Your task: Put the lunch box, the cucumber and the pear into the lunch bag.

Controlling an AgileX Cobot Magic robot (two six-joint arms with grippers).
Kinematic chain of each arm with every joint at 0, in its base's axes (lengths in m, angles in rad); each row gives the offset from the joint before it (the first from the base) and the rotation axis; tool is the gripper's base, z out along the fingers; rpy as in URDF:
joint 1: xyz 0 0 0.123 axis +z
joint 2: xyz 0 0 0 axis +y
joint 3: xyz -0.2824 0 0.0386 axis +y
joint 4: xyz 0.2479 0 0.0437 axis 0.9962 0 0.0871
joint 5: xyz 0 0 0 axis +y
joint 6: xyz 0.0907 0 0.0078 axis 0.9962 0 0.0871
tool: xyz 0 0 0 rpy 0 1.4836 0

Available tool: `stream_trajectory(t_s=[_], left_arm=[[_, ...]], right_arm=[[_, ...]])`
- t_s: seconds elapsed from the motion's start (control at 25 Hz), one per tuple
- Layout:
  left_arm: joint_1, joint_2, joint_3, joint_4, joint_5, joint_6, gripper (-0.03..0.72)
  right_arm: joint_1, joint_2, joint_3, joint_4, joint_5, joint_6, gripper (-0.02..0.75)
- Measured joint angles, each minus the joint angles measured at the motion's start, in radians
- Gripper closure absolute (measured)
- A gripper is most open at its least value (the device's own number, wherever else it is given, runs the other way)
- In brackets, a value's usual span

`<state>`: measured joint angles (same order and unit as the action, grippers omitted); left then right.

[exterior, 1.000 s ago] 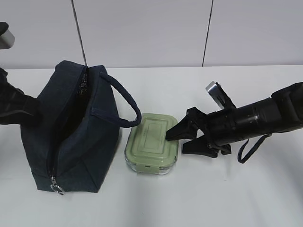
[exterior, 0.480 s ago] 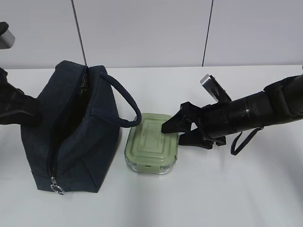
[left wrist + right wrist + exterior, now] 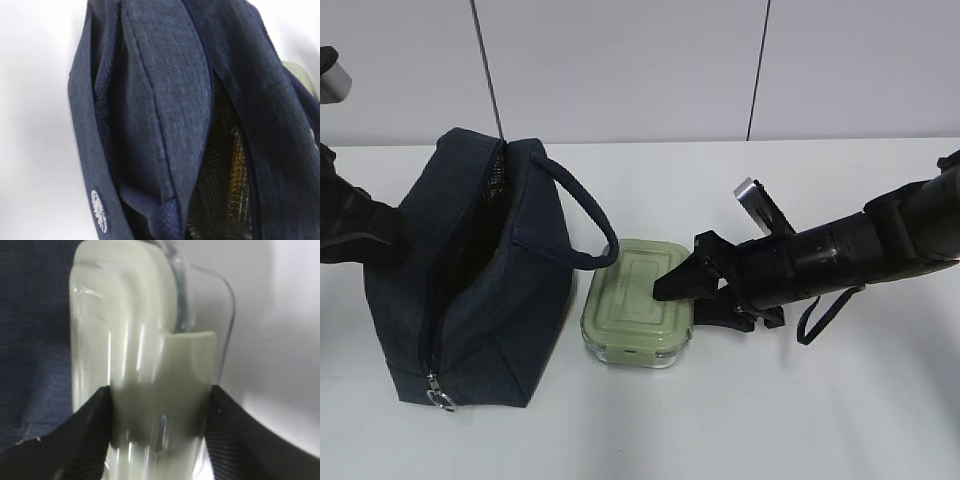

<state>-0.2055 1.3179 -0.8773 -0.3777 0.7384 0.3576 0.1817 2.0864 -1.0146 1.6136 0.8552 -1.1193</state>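
Step in hand is the grasp on the lunch box, which sits on the counter just beside the lunch bag, at its 3 o'clock. The right pincer reaches in from 3 o'clock with its jaws spread, one over the green lid and one under the box's near end, not yet visibly clamped. The left pincer is at the bag's left side, shut; judged next: close, lift clear of the handle, carry toward 9 o'clock and lower into the open mouth.
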Motion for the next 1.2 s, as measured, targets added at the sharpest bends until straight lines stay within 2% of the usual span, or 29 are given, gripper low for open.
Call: stream_trajectory(t_s=[0.12,0.4,0.6,0.8,1.08,1.2], left_arm=[[0.000,0.000,0.000,0.001,0.000,0.000,0.700],[0.000,0.000,0.000,0.001,0.000,0.000,0.700],[0.000,0.000,0.000,0.001,0.000,0.000,0.700],[0.000,0.000,0.000,0.001,0.000,0.000,0.700],[0.000,0.000,0.000,0.002,0.000,0.000,0.700],[0.000,0.000,0.000,0.002,-0.002,0.000,0.700]], right_arm=[[0.000,0.000,-0.001,0.005,0.007,0.000,0.363],[-0.006,0.000,-0.001,-0.001,0.020,0.000,0.370],[-0.062,-0.064,0.005,-0.066,0.001,0.000,0.370],[-0.117,-0.190,0.005,-0.077,-0.003,0.000,0.370],[-0.103,-0.323,-0.098,-0.091,0.095,0.056,0.372],[-0.056,-0.340,-0.192,-0.091,0.108,0.096,0.372]])
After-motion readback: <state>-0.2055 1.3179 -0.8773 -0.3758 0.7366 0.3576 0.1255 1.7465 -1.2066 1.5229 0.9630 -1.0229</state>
